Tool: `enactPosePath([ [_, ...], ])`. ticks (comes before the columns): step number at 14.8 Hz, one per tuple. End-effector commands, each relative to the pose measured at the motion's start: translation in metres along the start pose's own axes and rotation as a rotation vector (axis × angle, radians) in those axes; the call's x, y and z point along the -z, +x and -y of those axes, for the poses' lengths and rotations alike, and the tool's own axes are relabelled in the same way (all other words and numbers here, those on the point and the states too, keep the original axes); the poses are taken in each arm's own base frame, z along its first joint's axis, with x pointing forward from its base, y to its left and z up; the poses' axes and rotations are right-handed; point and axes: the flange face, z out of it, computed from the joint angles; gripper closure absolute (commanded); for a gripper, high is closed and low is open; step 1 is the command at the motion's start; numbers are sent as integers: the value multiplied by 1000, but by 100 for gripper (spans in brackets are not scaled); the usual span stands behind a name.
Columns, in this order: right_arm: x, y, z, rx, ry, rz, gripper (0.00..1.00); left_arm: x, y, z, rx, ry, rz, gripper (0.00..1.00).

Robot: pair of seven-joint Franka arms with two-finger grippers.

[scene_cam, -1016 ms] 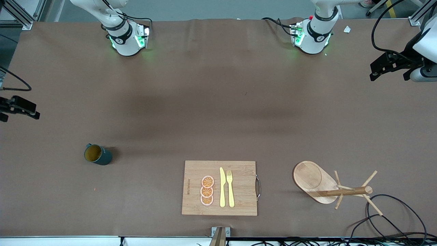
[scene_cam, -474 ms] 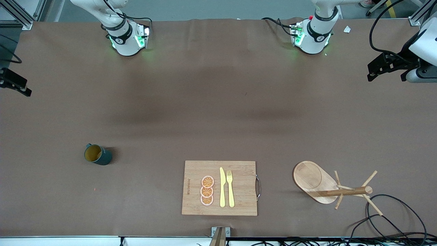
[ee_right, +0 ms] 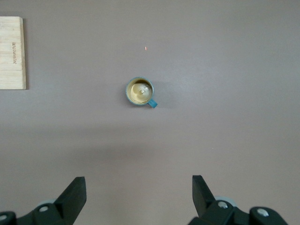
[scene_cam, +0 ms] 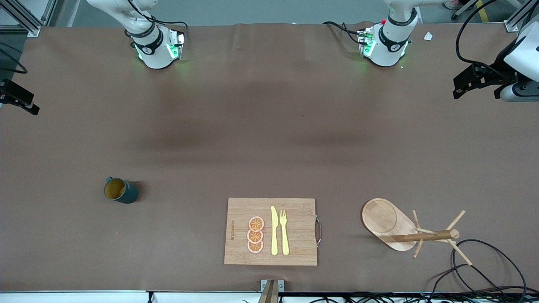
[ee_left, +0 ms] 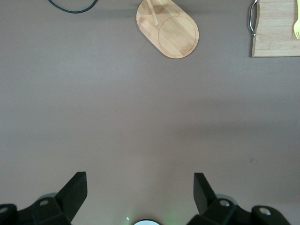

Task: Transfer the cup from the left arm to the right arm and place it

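The cup (scene_cam: 121,190) stands toward the right arm's end from the board (scene_cam: 270,231); both grippers (left gripper (ee_left: 139,192), right gripper (ee_right: 138,194)) hang high, jaws spread, empty.

The cup (scene_cam: 121,190) is dark teal outside, mustard-yellow inside. On the pale wooden board (scene_cam: 294,206) lie three orange slices (scene_cam: 255,235), perhaps printed, and yellow cutlery (scene_cam: 279,230); the table (scene_cam: 269,134) is brown

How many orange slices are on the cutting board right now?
3: orange slices in a column on the cutting board, beside the knife.
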Motion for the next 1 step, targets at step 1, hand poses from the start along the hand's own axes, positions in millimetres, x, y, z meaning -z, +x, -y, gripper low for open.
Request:
enactPosePath([
  [1, -1, -3, -6, -33, -4, -7, 0, 4, -1, 4, -1, 3, 10, 0],
])
